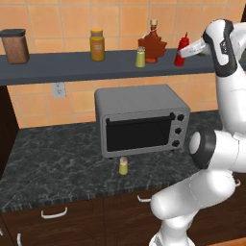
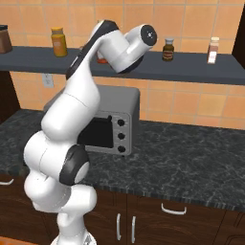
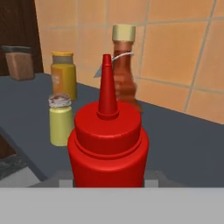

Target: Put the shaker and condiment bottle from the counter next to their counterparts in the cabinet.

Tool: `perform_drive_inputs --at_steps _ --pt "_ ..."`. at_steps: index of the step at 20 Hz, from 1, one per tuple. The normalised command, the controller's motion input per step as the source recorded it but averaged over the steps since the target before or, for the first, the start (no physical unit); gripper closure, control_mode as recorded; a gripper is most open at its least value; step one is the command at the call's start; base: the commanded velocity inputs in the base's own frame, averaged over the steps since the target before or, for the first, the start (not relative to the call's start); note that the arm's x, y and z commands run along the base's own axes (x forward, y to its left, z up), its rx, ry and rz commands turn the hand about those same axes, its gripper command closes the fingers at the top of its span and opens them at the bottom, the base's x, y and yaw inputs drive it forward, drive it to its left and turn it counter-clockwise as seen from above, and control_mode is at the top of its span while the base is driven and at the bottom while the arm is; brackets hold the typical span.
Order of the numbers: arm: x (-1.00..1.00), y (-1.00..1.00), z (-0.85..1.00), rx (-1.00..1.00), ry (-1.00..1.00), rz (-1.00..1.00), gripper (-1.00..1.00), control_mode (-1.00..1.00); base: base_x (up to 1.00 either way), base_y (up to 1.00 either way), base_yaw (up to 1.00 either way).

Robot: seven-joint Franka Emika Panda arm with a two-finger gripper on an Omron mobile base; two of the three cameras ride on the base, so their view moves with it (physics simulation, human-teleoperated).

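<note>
My pincer (image 1: 186, 51) held the condiment bottle (image 1: 181, 49) upright at the cabinet (image 1: 72, 67) board, just right of the maple-leaf bottle (image 1: 153, 46). A shaker (image 1: 140, 57) stood on the board just left of that bottle, a jar (image 1: 97, 45) further left, a canister (image 1: 14, 46) at the far left. Below, a toaster oven (image 1: 141, 120) sat on the counter (image 1: 53, 163), with the other shaker (image 1: 123, 166) before it.

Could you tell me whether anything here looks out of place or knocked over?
Only one thing: a shaker stands alone on the counter before the toaster oven, while its twin is on the shelf. Everything looks upright; nothing is spilled.
</note>
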Motion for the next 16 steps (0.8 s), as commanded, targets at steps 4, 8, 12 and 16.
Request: perform_drive_inputs --at_steps 4,8,12,16 --pt "0.39 0.0 0.0 0.0 0.0 0.05 1.0 -1.0 0.0 0.0 0.0" --pt "0.44 0.0 -0.02 0.0 0.0 0.06 1.0 -1.0 0.0 0.0 0.0" --pt "0.55 -0.08 -0.07 0.0 0.0 0.06 1.0 -1.0 0.0 0.0 0.0" --pt "0.43 -0.04 -0.07 0.0 0.0 0.06 1.0 -1.0 0.0 0.0 0.0"
